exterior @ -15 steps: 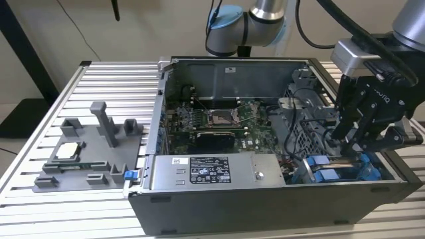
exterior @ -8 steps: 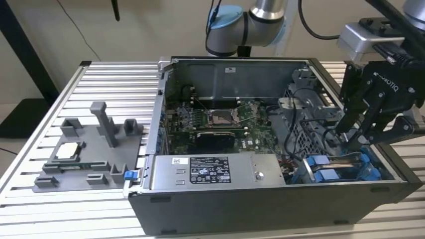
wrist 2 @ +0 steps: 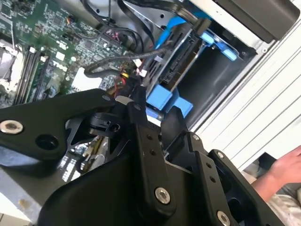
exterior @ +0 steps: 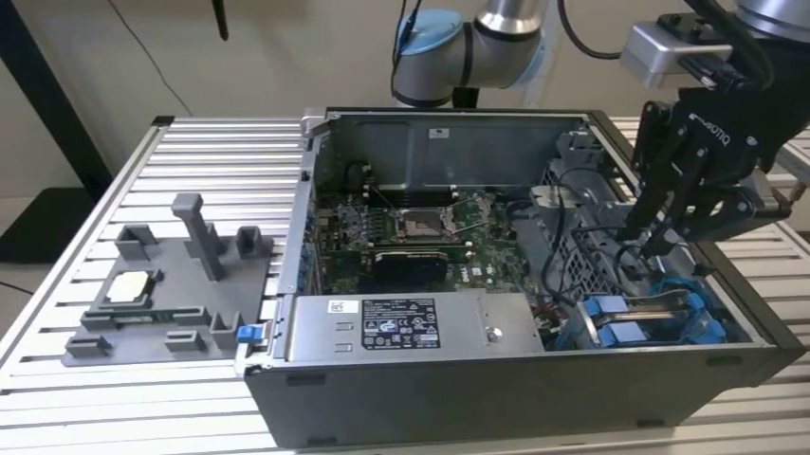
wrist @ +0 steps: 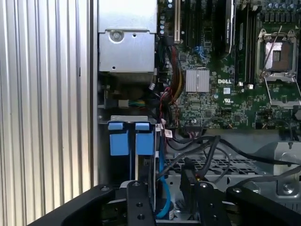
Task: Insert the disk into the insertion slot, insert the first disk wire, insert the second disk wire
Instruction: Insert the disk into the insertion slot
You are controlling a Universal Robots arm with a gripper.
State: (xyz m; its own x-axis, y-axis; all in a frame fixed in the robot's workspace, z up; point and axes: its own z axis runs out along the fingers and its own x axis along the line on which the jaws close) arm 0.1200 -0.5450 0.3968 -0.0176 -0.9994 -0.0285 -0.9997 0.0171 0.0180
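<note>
Your arm comes in from the upper part of the exterior view's right and bends steeply down, so the claw [exterior: 652,248] hangs inside the open case [exterior: 418,118], close to its wall on that side. In both wrist views the claw [wrist: 169,184] [wrist 2: 155,107] is spread, with clear space between the two black fingers [wrist: 137,202]. A black plug [wrist: 188,175] on a black wire [wrist: 209,146] sits in that space close to one finger, and you cannot tell whether it touches. Room is tight. A perforated grey cage [exterior: 572,261] stands just beside the claw on the board [exterior: 418,223] side, the case wall is close on the other side, and black wires and a blue cable [wrist: 162,188] cross the gap under the fingers. The grey supply box [exterior: 405,327] fills the near corner toward the exterior view's left, well apart from the claw. The disk [exterior: 629,332] [wrist: 144,141] is seated in the bay below the claw, next to a second blue tab [wrist: 117,141]. It stands on edge, its blue tab end faces the board, and its long axis runs from there toward the case wall on the exterior view's right. The case stands on the slatted table [exterior: 190,171], which has open room around a grey fixture [exterior: 171,284] on the exterior view's left. In the second wrist view a person's hand [wrist 2: 287,169] rests beyond the case edge.
</note>
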